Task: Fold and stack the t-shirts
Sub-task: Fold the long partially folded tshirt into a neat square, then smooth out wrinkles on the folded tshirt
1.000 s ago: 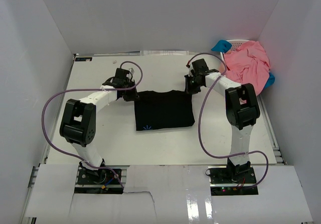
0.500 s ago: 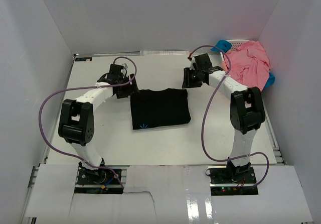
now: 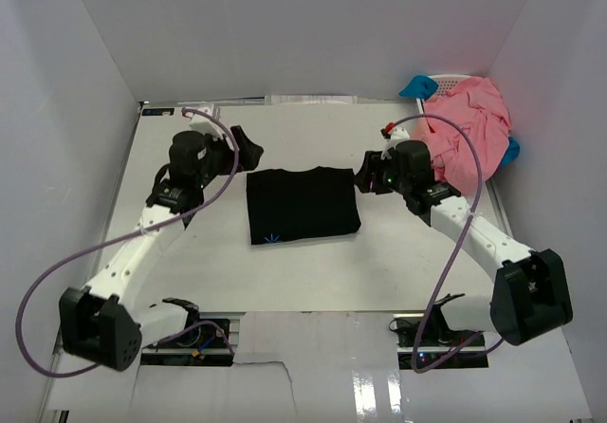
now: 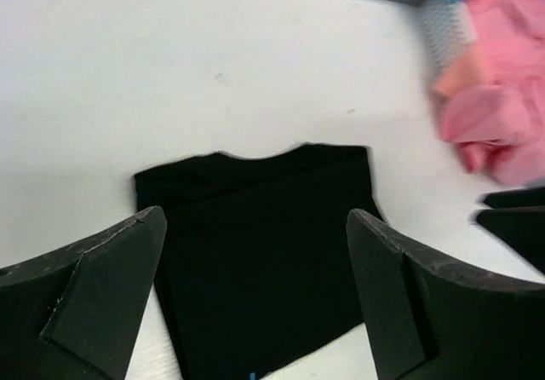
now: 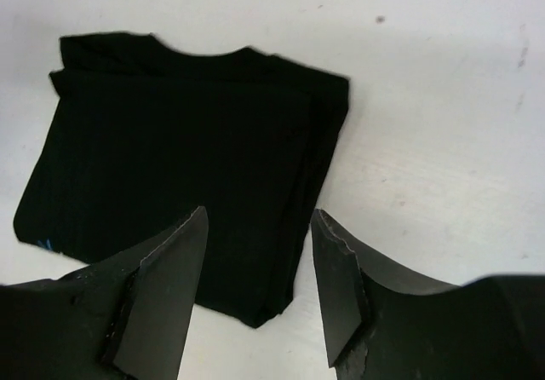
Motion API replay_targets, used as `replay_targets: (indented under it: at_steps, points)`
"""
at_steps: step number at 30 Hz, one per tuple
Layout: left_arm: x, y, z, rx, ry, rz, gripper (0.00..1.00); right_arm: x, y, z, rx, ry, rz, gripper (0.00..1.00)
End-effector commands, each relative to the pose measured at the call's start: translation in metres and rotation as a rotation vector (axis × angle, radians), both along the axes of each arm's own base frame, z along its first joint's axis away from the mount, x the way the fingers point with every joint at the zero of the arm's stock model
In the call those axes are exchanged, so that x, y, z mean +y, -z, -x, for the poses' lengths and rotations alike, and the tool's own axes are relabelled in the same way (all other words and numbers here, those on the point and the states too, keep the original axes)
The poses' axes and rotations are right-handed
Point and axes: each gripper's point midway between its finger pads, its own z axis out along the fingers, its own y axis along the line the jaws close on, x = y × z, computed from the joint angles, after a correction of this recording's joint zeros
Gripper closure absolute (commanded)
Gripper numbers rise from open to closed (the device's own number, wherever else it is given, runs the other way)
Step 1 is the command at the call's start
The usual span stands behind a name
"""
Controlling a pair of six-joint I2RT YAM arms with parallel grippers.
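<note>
Left pincer, right pincer released black t-shirt; blue mark illegible.

The black t-shirt lies folded into a flat, nearly square packet in the middle of the counter, its neckline edge toward the far side and its layered edges showing along the right (a small blue mark sits by its near left corner). The salmon-pink t-shirts form a crumpled, unfolded heap at the far right corner, well apart from it
</note>
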Motion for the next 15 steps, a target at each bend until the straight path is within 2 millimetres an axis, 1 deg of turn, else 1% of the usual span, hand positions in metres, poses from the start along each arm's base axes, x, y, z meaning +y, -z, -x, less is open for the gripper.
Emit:
replay_targets:
  at_steps: [1,2,3,4,5,6,7,8,9,10,11,12,13,14,15]
  points:
    - [-0.022,-0.039,0.036,-0.25,0.125,0.052,0.02,0.026,-0.008,0.025,-0.063,-0.059,-0.09,0.42]
    - [-0.026,-0.044,0.049,-0.287,0.144,0.071,0.02,0.027,-0.017,0.034,-0.095,-0.068,-0.101,0.42]
    - [-0.027,-0.051,0.067,-0.34,0.172,0.117,0.02,0.034,-0.019,0.042,-0.123,-0.077,-0.096,0.42]
    - [-0.028,-0.05,0.075,-0.34,0.183,0.138,0.02,0.033,-0.014,0.053,-0.132,-0.081,-0.092,0.42]
    - [-0.028,-0.049,0.081,-0.326,0.182,0.172,0.02,0.035,-0.013,0.058,-0.145,-0.082,-0.092,0.42]
    - [-0.028,-0.046,0.085,-0.303,0.168,0.208,0.02,0.042,-0.009,0.067,-0.146,-0.107,-0.099,0.43]
    - [-0.031,-0.035,0.087,-0.252,0.175,0.224,0.02,0.04,-0.009,0.066,-0.16,-0.082,-0.106,0.43]
    - [-0.035,-0.023,0.089,-0.203,0.187,0.244,0.02,0.041,0.002,0.071,-0.141,-0.084,-0.1,0.45]
    - [-0.041,-0.012,0.09,-0.163,0.211,0.252,0.02,0.046,0.007,0.075,-0.127,-0.099,-0.094,0.5]
    - [-0.05,0.008,0.088,-0.092,0.236,0.253,0.02,0.048,0.013,0.077,-0.113,-0.104,-0.088,0.56]
    - [-0.059,0.021,0.091,-0.052,0.258,0.251,0.02,0.051,0.022,0.078,-0.087,-0.107,-0.08,0.67]
    - [-0.065,0.032,0.09,-0.026,0.264,0.24,0.02,0.057,0.027,0.083,-0.075,-0.124,-0.078,0.86]
    - [-0.069,0.049,0.087,0.011,0.258,0.222,0.02,0.063,0.028,0.084,-0.075,-0.139,-0.085,0.92]
    - [-0.075,0.058,0.088,0.025,0.25,0.206,0.02,0.071,0.035,0.089,-0.06,-0.158,-0.079,0.92]
    - [-0.077,0.063,0.087,0.029,0.244,0.199,0.02,0.075,0.037,0.09,-0.06,-0.165,-0.076,0.92]
